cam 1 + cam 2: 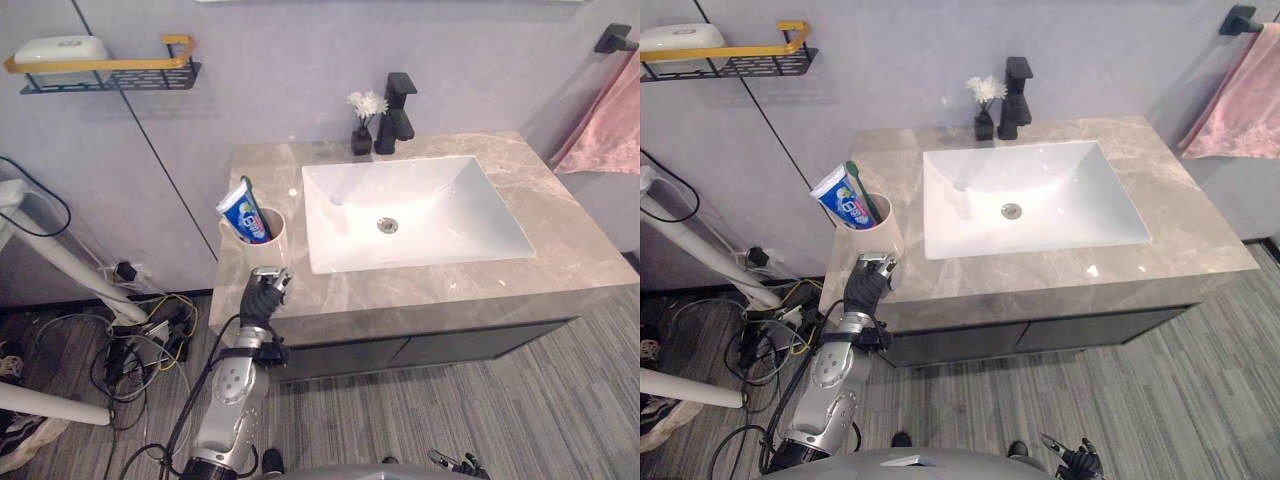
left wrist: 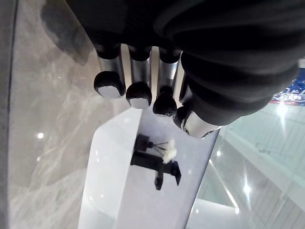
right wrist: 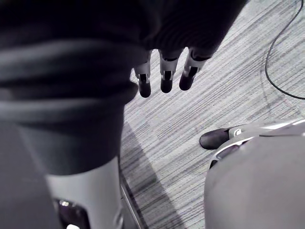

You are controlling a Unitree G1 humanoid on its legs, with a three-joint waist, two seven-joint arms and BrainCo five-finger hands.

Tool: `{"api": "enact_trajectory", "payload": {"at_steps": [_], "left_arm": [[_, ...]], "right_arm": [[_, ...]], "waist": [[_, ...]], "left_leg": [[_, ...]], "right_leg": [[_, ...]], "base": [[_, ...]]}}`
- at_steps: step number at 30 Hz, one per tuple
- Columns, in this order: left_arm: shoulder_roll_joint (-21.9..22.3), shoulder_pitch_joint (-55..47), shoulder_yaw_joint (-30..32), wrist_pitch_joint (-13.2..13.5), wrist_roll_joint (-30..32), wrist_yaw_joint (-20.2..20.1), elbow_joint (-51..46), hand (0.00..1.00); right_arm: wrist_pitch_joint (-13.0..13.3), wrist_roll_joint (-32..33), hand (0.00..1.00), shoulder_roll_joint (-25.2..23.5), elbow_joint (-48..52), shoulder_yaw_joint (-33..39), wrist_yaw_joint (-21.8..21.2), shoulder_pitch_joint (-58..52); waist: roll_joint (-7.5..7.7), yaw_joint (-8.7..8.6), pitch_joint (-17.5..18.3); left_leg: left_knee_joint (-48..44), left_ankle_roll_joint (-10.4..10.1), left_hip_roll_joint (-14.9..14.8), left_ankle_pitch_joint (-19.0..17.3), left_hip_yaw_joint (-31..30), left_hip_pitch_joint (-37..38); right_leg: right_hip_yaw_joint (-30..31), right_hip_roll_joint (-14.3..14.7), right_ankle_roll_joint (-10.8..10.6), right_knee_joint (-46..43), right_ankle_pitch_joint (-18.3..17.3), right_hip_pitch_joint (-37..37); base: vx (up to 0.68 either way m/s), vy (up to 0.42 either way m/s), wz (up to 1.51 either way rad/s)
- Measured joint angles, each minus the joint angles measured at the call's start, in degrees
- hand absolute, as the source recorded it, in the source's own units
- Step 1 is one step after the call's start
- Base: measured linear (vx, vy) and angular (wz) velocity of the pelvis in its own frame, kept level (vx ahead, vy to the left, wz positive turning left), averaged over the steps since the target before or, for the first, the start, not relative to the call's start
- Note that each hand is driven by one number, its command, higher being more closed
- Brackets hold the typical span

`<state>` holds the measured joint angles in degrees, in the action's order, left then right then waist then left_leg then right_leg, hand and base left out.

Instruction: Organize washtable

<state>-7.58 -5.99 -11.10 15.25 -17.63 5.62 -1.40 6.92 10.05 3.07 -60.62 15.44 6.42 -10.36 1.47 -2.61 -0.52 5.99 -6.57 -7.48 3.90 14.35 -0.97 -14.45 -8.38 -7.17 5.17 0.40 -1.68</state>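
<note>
A pale pink cup (image 1: 262,238) stands on the grey marble counter (image 1: 560,250), left of the white sink (image 1: 420,215). It holds a blue-and-white toothpaste tube (image 1: 242,213) and a green toothbrush (image 1: 252,205). My left hand (image 1: 263,297) hovers at the counter's front left edge, just in front of the cup and apart from it. Its fingers (image 2: 139,90) are relaxed and hold nothing. My right hand (image 3: 164,71) hangs low over the striped floor, fingers straight and empty; its fingertips also show at the lower edge (image 1: 1077,461).
A black faucet (image 1: 397,112) and a small black vase with a white flower (image 1: 364,122) stand behind the sink. A wall shelf (image 1: 110,70) with a white box hangs upper left. A pink towel (image 1: 608,128) hangs at right. Cables and a power strip (image 1: 140,335) lie on the floor at left.
</note>
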Motion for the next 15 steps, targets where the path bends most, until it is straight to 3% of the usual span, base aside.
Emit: {"api": "enact_trajectory", "payload": {"at_steps": [15], "left_arm": [[0.4, 6.5, 2.3, -0.1, 0.1, 2.8, 4.2, 1.00]], "right_arm": [[-0.1, 0.0, 0.00, -0.9, 1.6, 0.7, -0.1, -0.1]], "waist": [[0.15, -0.42, -0.4]], "left_leg": [[0.0, -0.1, 0.0, -0.8, 2.7, 0.0]], "right_leg": [[2.7, -0.1, -0.1, 0.0, 0.3, 1.7]], "base": [[0.01, 0.000, -0.08]]}}
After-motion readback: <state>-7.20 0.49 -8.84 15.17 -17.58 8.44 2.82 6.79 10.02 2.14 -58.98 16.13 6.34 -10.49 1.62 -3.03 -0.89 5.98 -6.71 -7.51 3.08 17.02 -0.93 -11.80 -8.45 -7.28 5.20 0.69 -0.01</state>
